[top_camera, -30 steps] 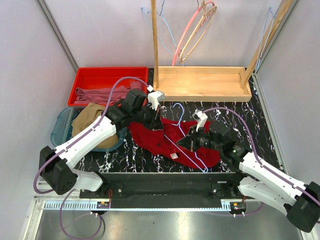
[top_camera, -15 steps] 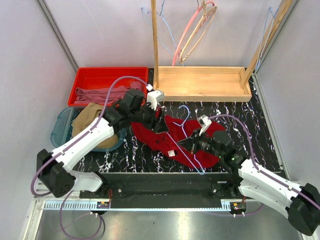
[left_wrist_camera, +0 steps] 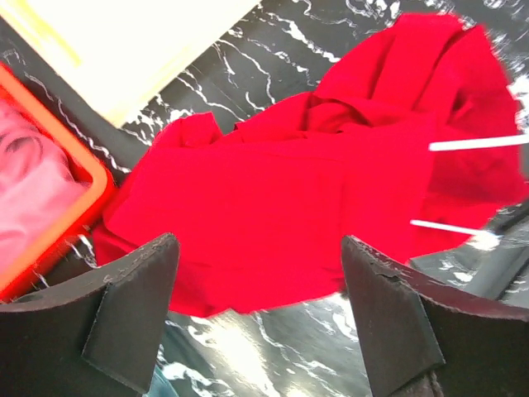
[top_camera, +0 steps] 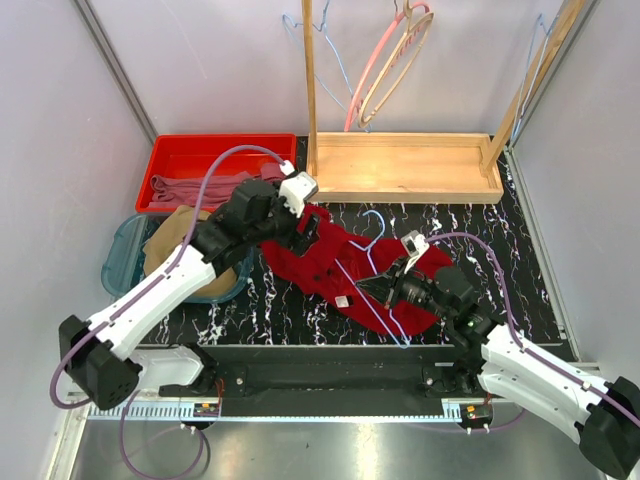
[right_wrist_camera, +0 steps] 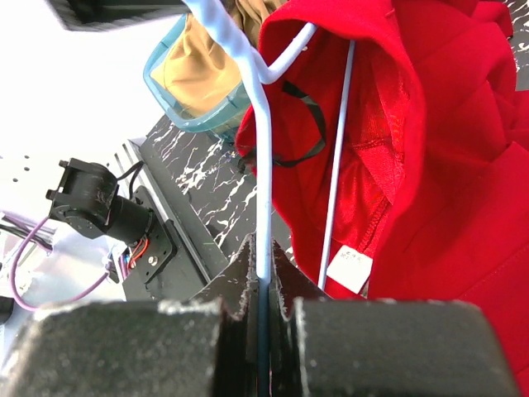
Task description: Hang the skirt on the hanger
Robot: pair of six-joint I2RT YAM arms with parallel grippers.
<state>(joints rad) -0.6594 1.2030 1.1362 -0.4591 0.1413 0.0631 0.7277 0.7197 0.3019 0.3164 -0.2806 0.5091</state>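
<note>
The tan skirt (top_camera: pixel 178 238) lies bunched in a teal basin (top_camera: pixel 114 266) at the left; the right wrist view also shows this skirt (right_wrist_camera: pixel 195 69). A light-blue wire hanger (top_camera: pixel 371 223) lies on and partly inside a dark red garment (top_camera: pixel 326 262) at the table's middle. My right gripper (top_camera: pixel 386 289) is shut on the hanger's wire (right_wrist_camera: pixel 263 157), its tips (right_wrist_camera: pixel 263 255) pinching the rod beside the red garment (right_wrist_camera: pixel 446 165) and its white tag. My left gripper (top_camera: pixel 303 222) hovers open over the red garment's left edge (left_wrist_camera: pixel 314 190), with nothing between its fingers (left_wrist_camera: pixel 140 289).
A red tray (top_camera: pixel 205 148) with mauve-pink cloth (top_camera: pixel 196 188) sits at the back left. A wooden rack base (top_camera: pixel 410 166) stands behind, its posts carrying a pink hanger (top_camera: pixel 386 62), a wooden hanger (top_camera: pixel 404 58) and blue wire hangers (top_camera: pixel 336 62). Grey walls close in both sides.
My left gripper has opened, let go of the red garment and drawn back up to the left. The right gripper keeps its hold, and the hanger's hook has shifted slightly right.
</note>
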